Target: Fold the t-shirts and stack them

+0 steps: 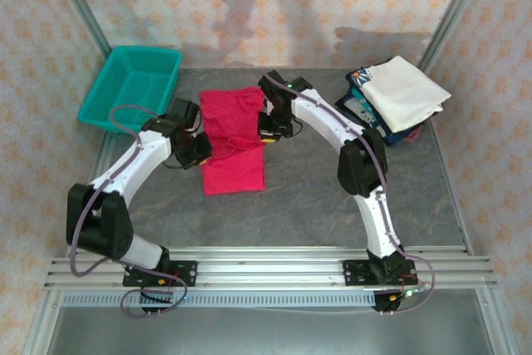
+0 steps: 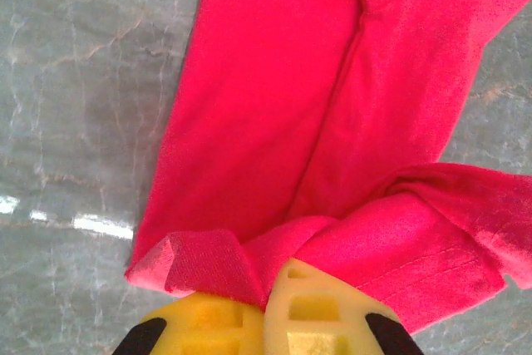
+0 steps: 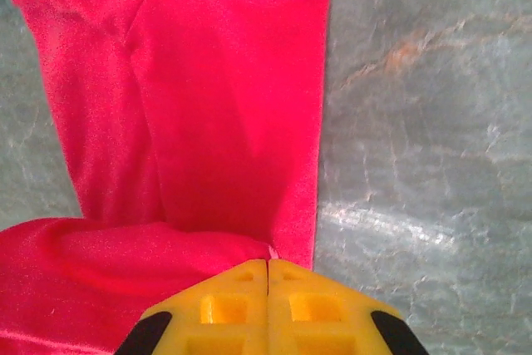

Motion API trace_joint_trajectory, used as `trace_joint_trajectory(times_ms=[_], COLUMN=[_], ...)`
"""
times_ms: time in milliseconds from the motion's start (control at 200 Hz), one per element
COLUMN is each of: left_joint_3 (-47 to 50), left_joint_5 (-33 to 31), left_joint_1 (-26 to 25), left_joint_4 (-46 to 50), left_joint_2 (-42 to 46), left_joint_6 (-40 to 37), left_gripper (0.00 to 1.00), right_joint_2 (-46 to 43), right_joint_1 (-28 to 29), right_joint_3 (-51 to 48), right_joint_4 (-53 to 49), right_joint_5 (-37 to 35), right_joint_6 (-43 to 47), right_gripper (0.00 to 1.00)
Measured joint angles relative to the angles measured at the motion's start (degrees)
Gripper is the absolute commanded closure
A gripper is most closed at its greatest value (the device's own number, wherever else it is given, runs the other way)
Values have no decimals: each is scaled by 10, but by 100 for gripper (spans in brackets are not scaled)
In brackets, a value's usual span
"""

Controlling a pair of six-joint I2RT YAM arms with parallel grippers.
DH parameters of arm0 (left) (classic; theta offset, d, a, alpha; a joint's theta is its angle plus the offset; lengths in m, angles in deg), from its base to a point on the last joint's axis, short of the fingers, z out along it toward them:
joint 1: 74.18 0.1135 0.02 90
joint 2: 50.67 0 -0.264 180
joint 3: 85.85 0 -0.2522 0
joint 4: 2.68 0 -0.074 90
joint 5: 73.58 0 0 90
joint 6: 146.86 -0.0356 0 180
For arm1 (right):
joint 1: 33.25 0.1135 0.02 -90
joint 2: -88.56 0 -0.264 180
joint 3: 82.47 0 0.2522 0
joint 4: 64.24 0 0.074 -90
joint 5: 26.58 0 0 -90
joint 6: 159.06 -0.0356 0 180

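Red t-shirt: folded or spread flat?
Partly folded. The red t-shirt lies as a narrow strip on the table, and cloth doubles over at the left tool and right tool, both shut on it.

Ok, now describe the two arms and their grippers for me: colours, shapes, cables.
The left arm and right arm have white links with black joints, on black base plates. A thin purple cable loops along each. The left gripper and right gripper carry blocky yellow fingers with square recesses and black patches at the outer corners.
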Motion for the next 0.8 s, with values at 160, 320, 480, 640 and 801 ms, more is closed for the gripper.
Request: trace_joint_trajectory(times_ms=[160, 320, 480, 640, 801], left_joint_3=[-47, -91, -151, -258, -386], left_joint_5=[9, 20, 24, 26, 16], left_joint_1=[16, 32, 42, 57, 74], left_joint_4=[-9, -15, -14, -4, 20], left_joint_2=[-68, -131, -203, -283, -289], left_joint_6=[-24, -43, -55, -56, -37], left_gripper=[100, 100, 89, 46, 29], right_joint_2=[60, 126, 186, 217, 199], right_joint_1=[-15, -27, -43, -78, -112], right_joint_3=[84, 175, 238, 246, 252], right_joint_4=[-33, -60, -59, 47, 136], right_joint_5=[0, 3, 25, 99, 131], right_joint_6=[11, 16, 6, -85, -130], right_gripper=[100, 100, 86, 49, 38])
